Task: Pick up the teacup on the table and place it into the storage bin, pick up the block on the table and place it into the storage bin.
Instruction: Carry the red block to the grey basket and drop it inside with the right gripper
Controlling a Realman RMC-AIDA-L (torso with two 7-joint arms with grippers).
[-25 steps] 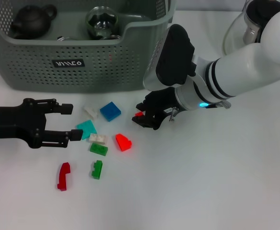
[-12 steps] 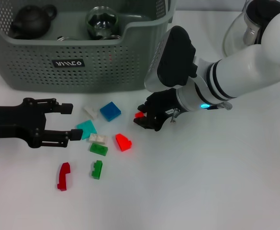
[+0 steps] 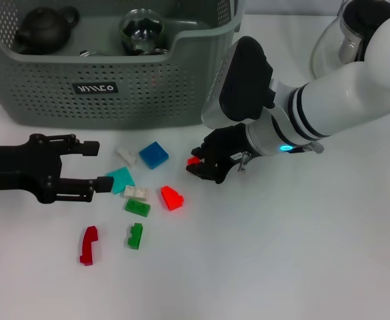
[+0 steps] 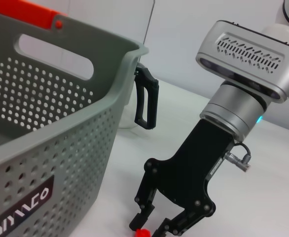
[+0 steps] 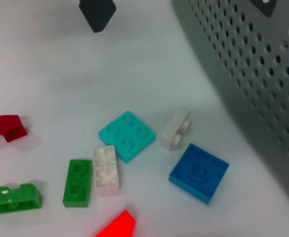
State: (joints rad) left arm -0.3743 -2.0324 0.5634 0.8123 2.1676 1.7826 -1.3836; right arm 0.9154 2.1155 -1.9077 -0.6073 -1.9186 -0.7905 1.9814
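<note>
So the right gripper (image 3: 196, 164) sits low at about the center of the head view, and its fingers look clenched on a small red block (image 3: 193, 160). The left wrist view shows that block (image 4: 143, 232) pinched right at the fingertips, seemingly just off the white bench (image 3: 301, 253). The storage bin (image 3: 95, 90) is up at 11 o'clock from the gripper, well within reach, so I'd say the block half of the job is mid-carry: grabbed, not yet dropped in.

In the bin there's a dark teapot (image 3: 45, 28) and a glass vessel (image 3: 141, 29) with something small beside it, but I can't make out a teacup for sure, either in there or on the bench. So whether the teacup part is done is a guess; probably yes, since nothing cup-like is loose.

Plenty of blocks are left at 9 o'clock from the gripper: a blue plate (image 3: 154, 154), a teal plate (image 3: 120, 179), two white bricks (image 3: 127, 155) (image 3: 135, 193), a green brick (image 3: 137, 207), a bright red wedge (image 3: 172, 197), another green piece (image 3: 135, 235) and a dark red curved piece (image 3: 88, 245).

The left gripper (image 3: 96, 167) is raised above the bench at 9 o'clock, fingers spread apart and holding nothing, tips just beside the teal plate. A clear glass kettle (image 3: 345, 40) stands at 1 o'clock.
</note>
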